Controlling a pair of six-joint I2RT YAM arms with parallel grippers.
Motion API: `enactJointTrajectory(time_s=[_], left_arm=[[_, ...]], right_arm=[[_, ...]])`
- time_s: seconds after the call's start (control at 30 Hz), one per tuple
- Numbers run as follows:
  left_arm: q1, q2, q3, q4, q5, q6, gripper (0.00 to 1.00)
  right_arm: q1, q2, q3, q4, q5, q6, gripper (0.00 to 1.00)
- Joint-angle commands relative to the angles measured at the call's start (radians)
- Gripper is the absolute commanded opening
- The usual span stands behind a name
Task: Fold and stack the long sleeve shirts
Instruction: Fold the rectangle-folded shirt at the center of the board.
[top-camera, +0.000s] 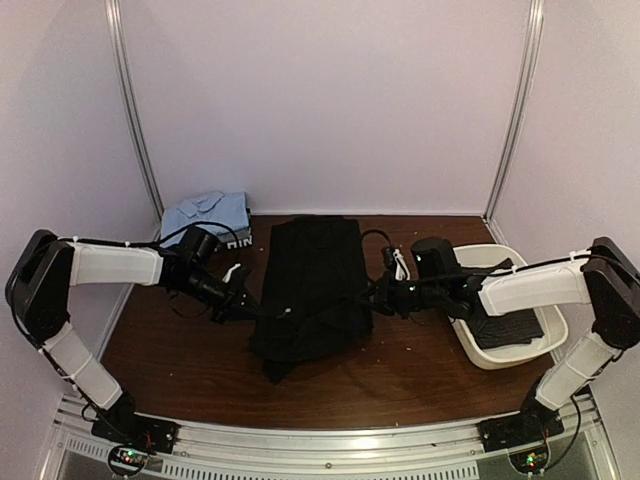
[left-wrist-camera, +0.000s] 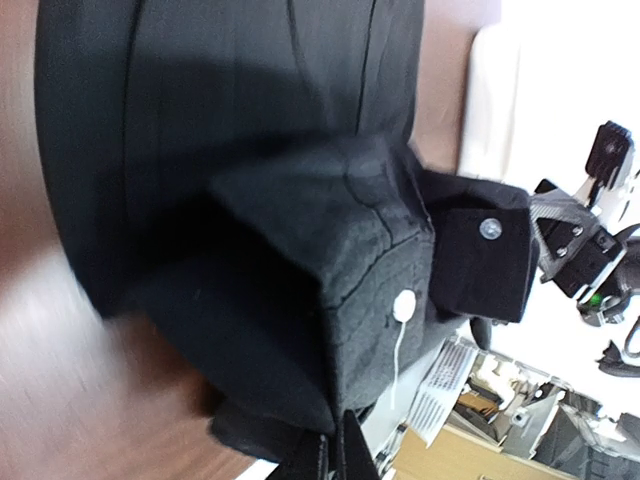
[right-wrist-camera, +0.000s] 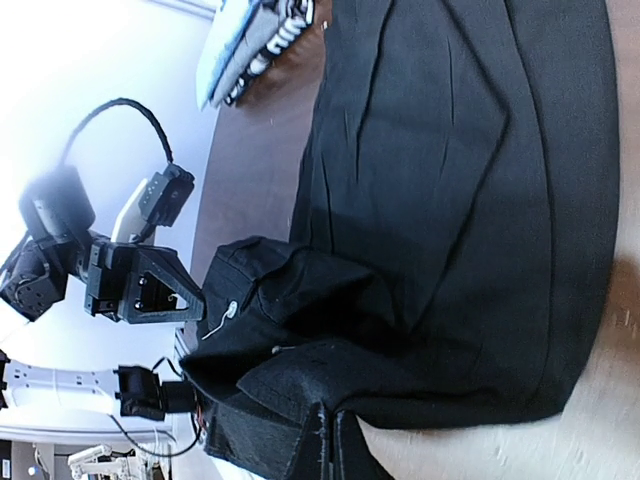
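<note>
Top external: blk shirt on table.

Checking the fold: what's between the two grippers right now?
The black shirt fills that stretch, its near part bunched up between the left gripper and the right gripper, both shut on its cloth. The top view shows it.
</note>
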Motion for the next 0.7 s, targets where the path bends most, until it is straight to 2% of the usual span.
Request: enactJointTrajectory(time_s=[0.0,0.13,0.27,0.4,0.67], left_arm=[[0.075,0.119,0.079,0.081,0.062,0.049,0.0],[0.115,0.2,0.085,0.176,0.077,0.015,0.0],[0.12,0.258,0.129,0.181,0.063,0.042,0.01],[0.12,0.274,0.157,0.196,0.044,0.064,0.1],[0.119,0.294,0.189,0.205,0.066,0.1,0.08]], right_arm=[[-0.077,0.112,0.076,0.094,-0.03,-0.043,0.0],[-0.127,0.214,0.121,0.134,-0.061,-0.042,0.0],[-0.136,0.281,0.146,0.144,-0.065,-0.04,0.0],[-0.135,0.293,0.134,0.154,-0.06,-0.034,0.0],[-0.134,0.282,0.121,0.147,-0.042,-0.055,0.0]])
